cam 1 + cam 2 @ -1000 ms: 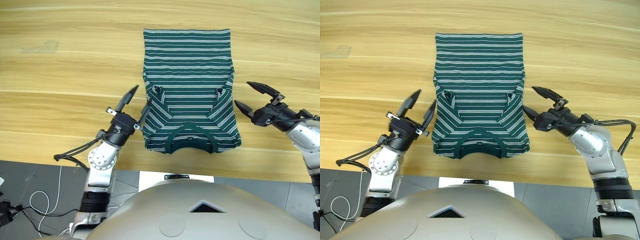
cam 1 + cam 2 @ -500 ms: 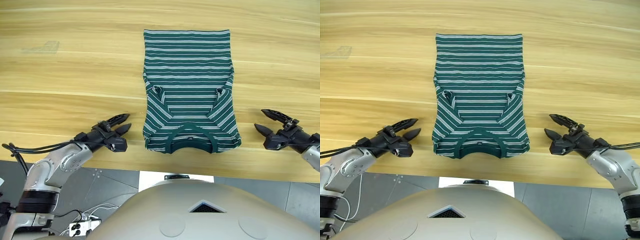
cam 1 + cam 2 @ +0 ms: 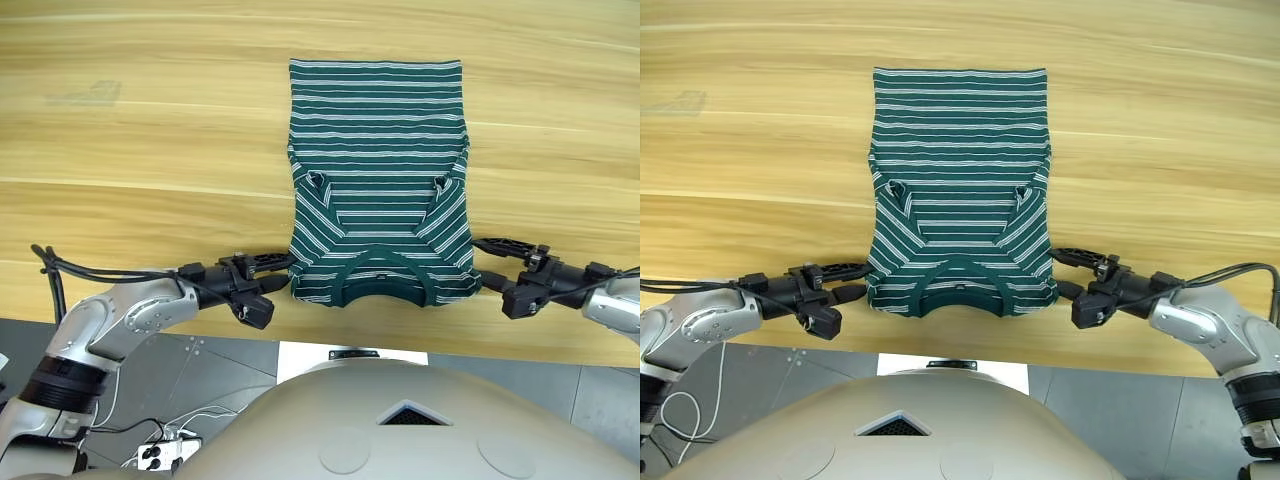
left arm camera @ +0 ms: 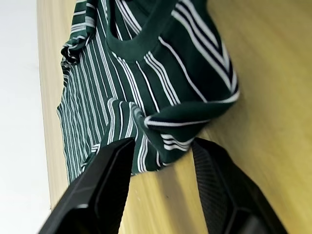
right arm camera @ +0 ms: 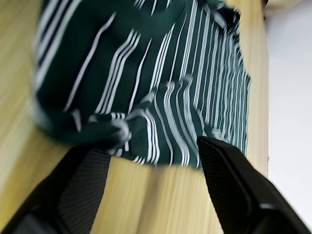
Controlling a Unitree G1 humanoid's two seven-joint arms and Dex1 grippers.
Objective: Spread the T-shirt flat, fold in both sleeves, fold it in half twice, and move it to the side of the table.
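as the t-shirt (image 3: 378, 180) lies flat, sleeves folded in, on the wooden table (image 3: 150, 150), my left gripper (image 3: 283, 271) and right gripper (image 3: 482, 262) flank its collar-end corners, fingers partly open, gripping nothing.

The light wooden bench (image 3: 150, 140) carried a green, white-striped T-shirt (image 3: 378, 170), lying flat near its front edge with both sleeves folded in over the body and the collar toward the robot
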